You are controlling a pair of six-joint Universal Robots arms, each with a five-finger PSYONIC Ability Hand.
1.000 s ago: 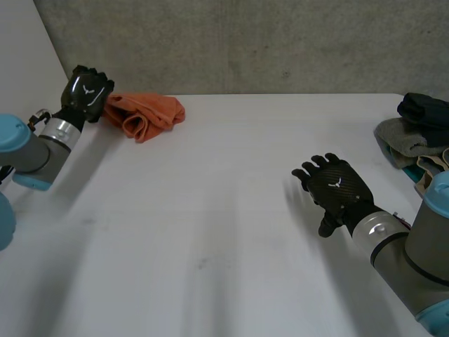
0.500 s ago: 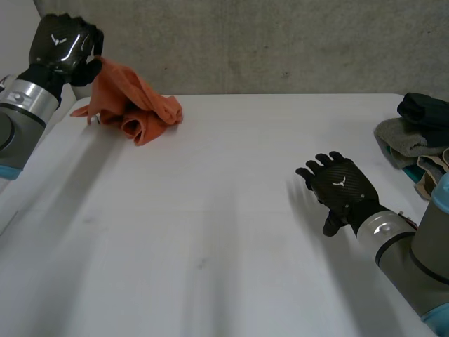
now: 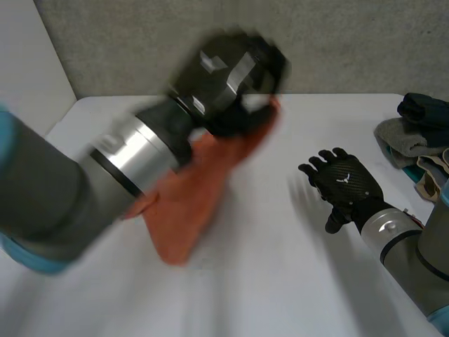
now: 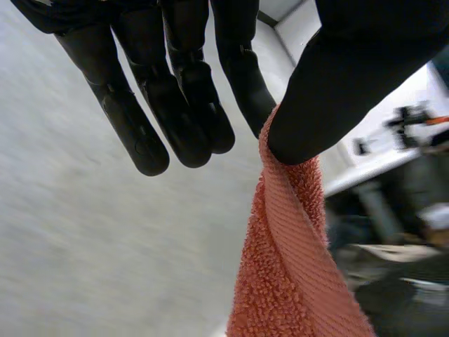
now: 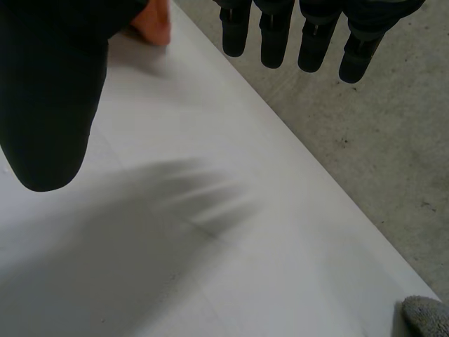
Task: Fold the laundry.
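An orange towel (image 3: 196, 196) hangs in the air over the middle of the white table (image 3: 280, 281), lifted by one edge. My left hand (image 3: 228, 74) is high above the table, shut on that edge; in the left wrist view the thumb (image 4: 330, 91) pinches the orange towel (image 4: 295, 267) against the fingers. My right hand (image 3: 344, 186) hovers flat and open over the table's right part, to the right of the towel and apart from it. In the right wrist view its fingertips (image 5: 273, 42) are straight and hold nothing.
A pile of grey and dark laundry (image 3: 417, 137) lies at the table's right edge, beyond my right hand. A grey cloth corner (image 5: 428, 316) of it shows in the right wrist view. A concrete wall (image 3: 210, 35) stands behind the table.
My left hand has swung from the far left corner up and toward the middle, carrying the orange towel off the table. My right hand has barely moved.
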